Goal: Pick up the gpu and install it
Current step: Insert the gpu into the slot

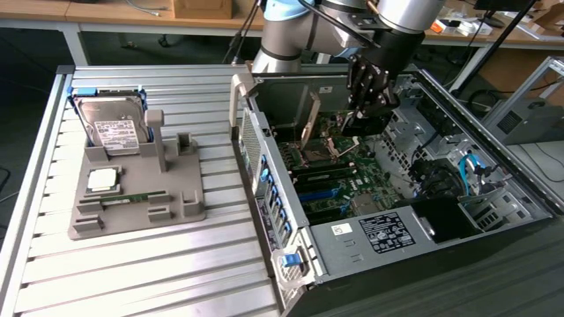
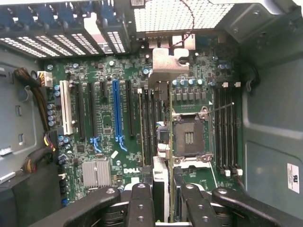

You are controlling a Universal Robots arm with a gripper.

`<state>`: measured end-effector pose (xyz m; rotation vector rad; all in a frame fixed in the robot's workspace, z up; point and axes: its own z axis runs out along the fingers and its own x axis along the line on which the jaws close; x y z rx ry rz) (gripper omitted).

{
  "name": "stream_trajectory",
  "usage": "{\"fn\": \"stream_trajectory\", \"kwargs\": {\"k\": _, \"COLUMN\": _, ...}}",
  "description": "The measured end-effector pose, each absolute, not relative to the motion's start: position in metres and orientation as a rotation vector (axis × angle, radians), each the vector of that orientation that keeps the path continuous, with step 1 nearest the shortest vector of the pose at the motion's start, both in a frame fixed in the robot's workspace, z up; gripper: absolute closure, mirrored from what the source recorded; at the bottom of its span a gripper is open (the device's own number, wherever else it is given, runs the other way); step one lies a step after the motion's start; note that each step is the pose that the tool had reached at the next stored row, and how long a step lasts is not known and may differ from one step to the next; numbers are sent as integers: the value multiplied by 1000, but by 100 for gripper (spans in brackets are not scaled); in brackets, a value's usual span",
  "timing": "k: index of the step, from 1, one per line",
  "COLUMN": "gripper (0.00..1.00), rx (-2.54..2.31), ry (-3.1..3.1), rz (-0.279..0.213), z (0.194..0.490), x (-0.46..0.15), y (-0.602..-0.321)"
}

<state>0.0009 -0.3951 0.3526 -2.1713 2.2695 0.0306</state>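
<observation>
My gripper (image 1: pixel 368 111) hangs inside the open computer case (image 1: pixel 352 244), above the motherboard (image 1: pixel 352 178). It is shut on the gpu (image 1: pixel 366 124), which shows as a dark block under the fingers. In the wrist view the gripper (image 2: pixel 163 196) clamps the gpu (image 2: pixel 161 177) edge-on as a narrow strip. That strip runs away from the fingers (image 2: pixel 141 203) to a silver bracket (image 2: pixel 168 61) near the case's perforated rear wall. The card hovers over the board between the expansion slots and the CPU socket (image 2: pixel 189 137). I cannot tell whether its edge touches a slot.
A grey fixture (image 1: pixel 132 211) on the slatted table at the exterior view's left carries a silver hard drive (image 1: pixel 113 125), a CPU chip (image 1: pixel 103 178) and a green memory stick (image 1: pixel 132 197). A blue slot (image 2: pixel 117 111), black slots and cable bundles (image 2: pixel 33 85) lie beside the card.
</observation>
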Motion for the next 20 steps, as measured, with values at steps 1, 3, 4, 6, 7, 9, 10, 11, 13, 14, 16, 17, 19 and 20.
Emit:
{"fn": "stream_trajectory", "kwargs": {"k": 1, "gripper": 73, "rx": -2172, "ry": 2269, "rz": 31, "z": 353, "x": 1, "y": -395}}
{"fn": "stream_trajectory", "kwargs": {"k": 3, "gripper": 73, "rx": -2172, "ry": 2269, "rz": 31, "z": 353, "x": 1, "y": -395}}
{"fn": "stream_trajectory", "kwargs": {"k": 4, "gripper": 73, "rx": -2172, "ry": 2269, "rz": 31, "z": 353, "x": 1, "y": -395}}
{"fn": "stream_trajectory", "kwargs": {"k": 6, "gripper": 73, "rx": -2172, "ry": 2269, "rz": 31, "z": 353, "x": 1, "y": -395}}
{"fn": "stream_trajectory", "kwargs": {"k": 7, "gripper": 73, "rx": -2172, "ry": 2269, "rz": 31, "z": 353, "x": 1, "y": -395}}
{"fn": "stream_trajectory", "kwargs": {"k": 9, "gripper": 73, "rx": -2172, "ry": 2269, "rz": 31, "z": 353, "x": 1, "y": -395}}
{"fn": "stream_trajectory", "kwargs": {"k": 10, "gripper": 73, "rx": -2172, "ry": 2269, "rz": 30, "z": 353, "x": 1, "y": -395}}
{"fn": "stream_trajectory", "kwargs": {"k": 11, "gripper": 73, "rx": -2172, "ry": 2269, "rz": 31, "z": 353, "x": 1, "y": -396}}
{"fn": "stream_trajectory", "kwargs": {"k": 13, "gripper": 73, "rx": -2172, "ry": 2269, "rz": 31, "z": 353, "x": 1, "y": -398}}
{"fn": "stream_trajectory", "kwargs": {"k": 14, "gripper": 73, "rx": -2172, "ry": 2269, "rz": 31, "z": 353, "x": 1, "y": -399}}
{"fn": "stream_trajectory", "kwargs": {"k": 16, "gripper": 73, "rx": -2172, "ry": 2269, "rz": 31, "z": 353, "x": 1, "y": -400}}
{"fn": "stream_trajectory", "kwargs": {"k": 17, "gripper": 73, "rx": -2172, "ry": 2269, "rz": 31, "z": 353, "x": 1, "y": -400}}
{"fn": "stream_trajectory", "kwargs": {"k": 19, "gripper": 73, "rx": -2172, "ry": 2269, "rz": 31, "z": 352, "x": 1, "y": -401}}
{"fn": "stream_trajectory", "kwargs": {"k": 20, "gripper": 73, "rx": -2172, "ry": 2269, "rz": 31, "z": 352, "x": 1, "y": -402}}
